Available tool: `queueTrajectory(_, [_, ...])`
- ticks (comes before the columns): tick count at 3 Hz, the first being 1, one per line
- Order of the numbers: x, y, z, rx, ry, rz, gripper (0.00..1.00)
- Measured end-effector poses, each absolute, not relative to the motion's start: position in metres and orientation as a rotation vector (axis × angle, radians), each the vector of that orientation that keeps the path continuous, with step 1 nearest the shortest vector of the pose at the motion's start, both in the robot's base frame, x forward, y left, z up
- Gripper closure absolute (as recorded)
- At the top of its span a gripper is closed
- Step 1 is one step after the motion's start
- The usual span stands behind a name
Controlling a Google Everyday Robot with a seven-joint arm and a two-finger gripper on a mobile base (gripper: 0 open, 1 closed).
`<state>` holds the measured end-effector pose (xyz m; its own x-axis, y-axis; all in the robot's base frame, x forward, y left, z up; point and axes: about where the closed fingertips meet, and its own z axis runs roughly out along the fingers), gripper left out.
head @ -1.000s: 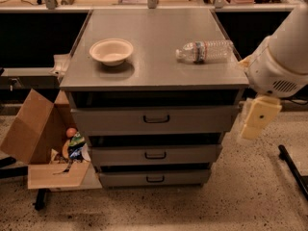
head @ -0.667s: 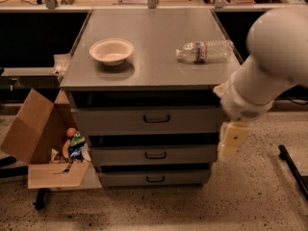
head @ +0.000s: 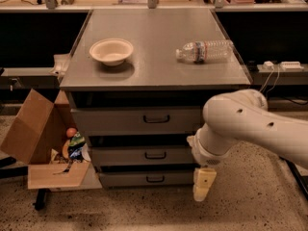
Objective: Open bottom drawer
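Observation:
The bottom drawer (head: 144,178) is the lowest, slimmest grey front of three in the metal cabinet, shut, with a small dark pull handle (head: 155,179) at its middle. Above it are the middle drawer (head: 142,155) and the tall top drawer (head: 137,120), both shut. My gripper (head: 203,184) hangs down from the white arm (head: 240,124) at the cabinet's lower right, level with the bottom drawer and to the right of its handle, touching nothing.
On the cabinet top (head: 154,76) are a cream bowl (head: 111,51) and a plastic water bottle (head: 204,50) lying on its side. An open cardboard box (head: 43,143) with items stands at the cabinet's left. The floor is speckled.
The arm has swung left and down, bringing the gripper from beside the top drawer to beside the bottom drawer. The drawers have not moved.

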<state>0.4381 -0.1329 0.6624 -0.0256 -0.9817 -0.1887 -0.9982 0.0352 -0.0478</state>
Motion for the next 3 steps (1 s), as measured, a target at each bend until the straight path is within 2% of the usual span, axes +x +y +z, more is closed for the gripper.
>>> queueTrajectory(1, [0.417,-0.106,0.603,-2.015,2.146,0.322,0.0])
queueTrajectory(3, [0.424,-0.11,0.579,-1.999,2.148,0.309,0.0])
